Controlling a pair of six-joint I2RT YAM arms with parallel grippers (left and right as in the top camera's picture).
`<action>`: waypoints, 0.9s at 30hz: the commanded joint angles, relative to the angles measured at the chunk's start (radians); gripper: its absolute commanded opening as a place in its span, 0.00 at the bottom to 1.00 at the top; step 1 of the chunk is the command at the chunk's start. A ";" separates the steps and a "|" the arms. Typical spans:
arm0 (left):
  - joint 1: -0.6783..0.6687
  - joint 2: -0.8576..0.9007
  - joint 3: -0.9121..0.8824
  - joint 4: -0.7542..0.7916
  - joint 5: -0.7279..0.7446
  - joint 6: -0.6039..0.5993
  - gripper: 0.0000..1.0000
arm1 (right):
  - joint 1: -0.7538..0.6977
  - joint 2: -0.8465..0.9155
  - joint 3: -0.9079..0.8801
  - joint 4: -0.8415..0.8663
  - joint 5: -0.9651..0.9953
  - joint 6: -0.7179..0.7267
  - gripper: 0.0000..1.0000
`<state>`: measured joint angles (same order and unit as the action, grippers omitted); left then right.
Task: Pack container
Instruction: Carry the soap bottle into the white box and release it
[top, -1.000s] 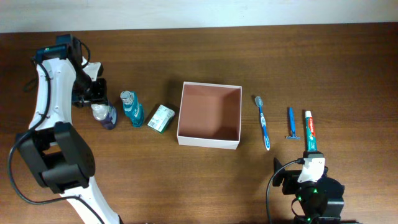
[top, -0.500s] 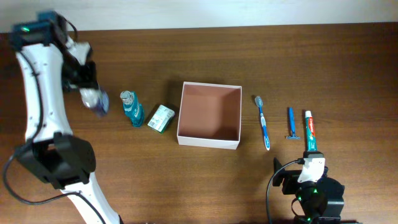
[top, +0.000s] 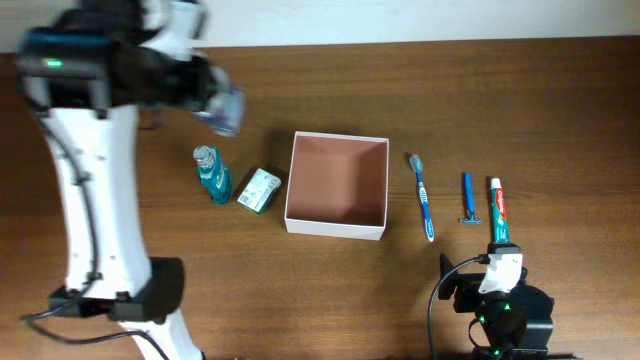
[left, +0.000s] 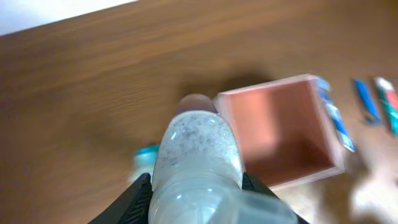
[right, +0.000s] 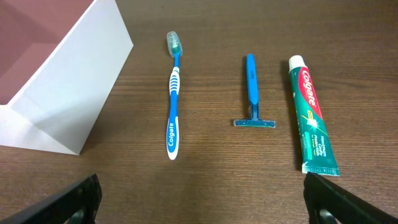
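Overhead straight down, left wrist high, right wrist low, all sharing the container (top: 335, 228)

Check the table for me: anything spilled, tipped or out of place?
Nothing stands out. The container sits flat and empty; the toothbrush, razor and toothpaste lie in a neat row beside it. The left gripper holds a bottle in the air, with no spill visible.

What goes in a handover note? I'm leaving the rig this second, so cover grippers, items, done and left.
Left gripper: shut on the small clear bottle, held in the air, left of the container.
Right gripper: open, empty.
Done: nothing in the container yet.
Left: that bottle, teal bottle and green-and-white packet left of it; toothbrush, razor, toothpaste on its right.
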<state>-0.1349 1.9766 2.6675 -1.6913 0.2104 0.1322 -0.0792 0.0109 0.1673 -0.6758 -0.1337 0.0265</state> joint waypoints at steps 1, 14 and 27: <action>-0.117 0.011 -0.027 0.007 0.036 -0.019 0.01 | -0.006 -0.008 -0.005 0.001 -0.013 0.008 0.99; -0.326 0.232 -0.315 0.197 -0.167 -0.247 0.01 | -0.006 -0.007 -0.005 0.001 -0.013 0.008 0.99; -0.354 0.398 -0.323 0.256 -0.312 -0.432 0.09 | -0.006 -0.008 -0.005 0.001 -0.013 0.008 0.99</action>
<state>-0.4923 2.3562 2.3325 -1.4532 -0.0364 -0.2440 -0.0792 0.0109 0.1673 -0.6758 -0.1337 0.0273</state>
